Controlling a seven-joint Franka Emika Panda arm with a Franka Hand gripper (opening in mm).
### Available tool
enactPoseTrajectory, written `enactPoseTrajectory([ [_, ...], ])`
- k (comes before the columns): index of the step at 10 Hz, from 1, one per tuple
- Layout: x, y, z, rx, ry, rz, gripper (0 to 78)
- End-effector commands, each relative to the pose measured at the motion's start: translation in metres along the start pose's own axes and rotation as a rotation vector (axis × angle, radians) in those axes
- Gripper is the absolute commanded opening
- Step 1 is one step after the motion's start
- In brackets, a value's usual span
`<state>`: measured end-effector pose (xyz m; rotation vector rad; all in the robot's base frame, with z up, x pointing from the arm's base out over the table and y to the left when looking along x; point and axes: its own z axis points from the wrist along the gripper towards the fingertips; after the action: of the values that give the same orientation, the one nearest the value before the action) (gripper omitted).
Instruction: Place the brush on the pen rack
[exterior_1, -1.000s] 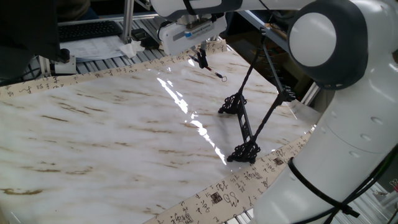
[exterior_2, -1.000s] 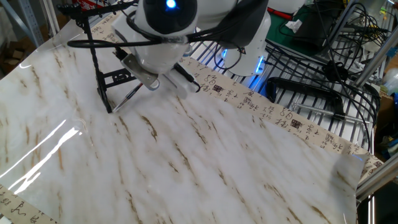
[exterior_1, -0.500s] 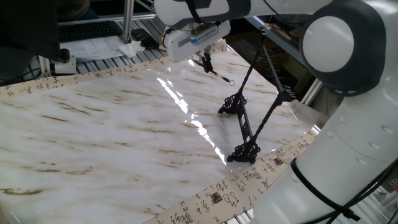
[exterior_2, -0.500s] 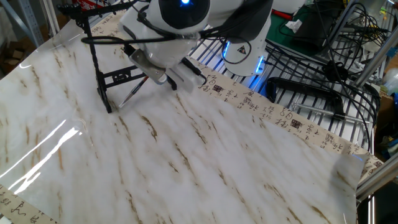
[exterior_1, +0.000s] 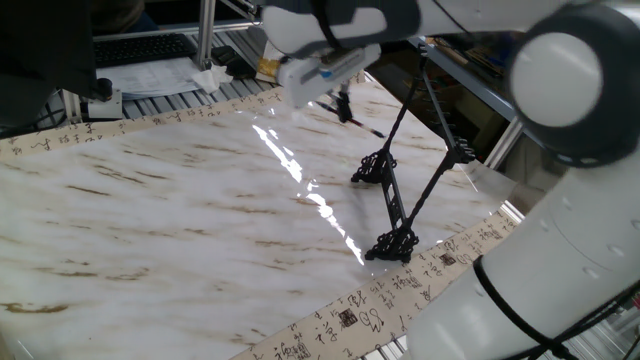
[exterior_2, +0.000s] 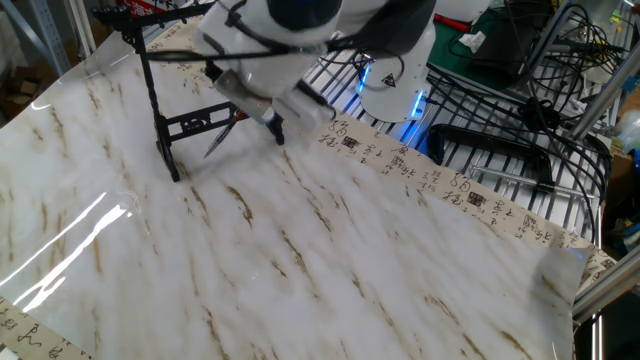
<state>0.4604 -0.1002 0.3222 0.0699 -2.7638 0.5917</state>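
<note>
The brush (exterior_1: 364, 125) is a thin dark stick held in the air over the far side of the marble table, slanting down to the right. My gripper (exterior_1: 343, 104) is shut on its upper part. In the other fixed view the brush (exterior_2: 221, 137) hangs below the white hand, its tip pointing down-left, just in front of the pen rack (exterior_2: 157, 115). The gripper's fingertips are mostly hidden by the hand there. The pen rack (exterior_1: 395, 205) is black, with two scrolled feet and thin rods rising to the right. The brush is a short way left of its rods.
A patterned paper border (exterior_1: 330, 325) edges the marble table (exterior_1: 170, 220). Black wire racks and cables (exterior_2: 520, 150) lie beyond the far edge. The robot's white base (exterior_2: 395, 80) stands behind the table. A keyboard and papers (exterior_1: 140, 55) sit past the back edge.
The gripper has carried the brush to the right, closer to the pen rack's rods. The rack has not moved.
</note>
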Motion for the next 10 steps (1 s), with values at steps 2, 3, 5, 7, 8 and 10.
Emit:
enactPoseTrajectory([
  [2, 0.007, -0.032, 0.005, 0.023, -0.009, -0.088, 1.2],
  [3, 0.007, -0.033, 0.005, 0.023, -0.009, -0.090, 1.2],
  [5, 0.007, -0.041, 0.005, 0.028, -0.008, -0.108, 1.2],
  [7, 0.008, -0.053, 0.003, 0.026, -0.012, -0.119, 1.2],
  [8, 0.007, -0.056, 0.003, 0.029, -0.017, -0.119, 1.2],
  [10, 0.004, -0.066, 0.002, 0.028, -0.024, -0.115, 1.2],
])
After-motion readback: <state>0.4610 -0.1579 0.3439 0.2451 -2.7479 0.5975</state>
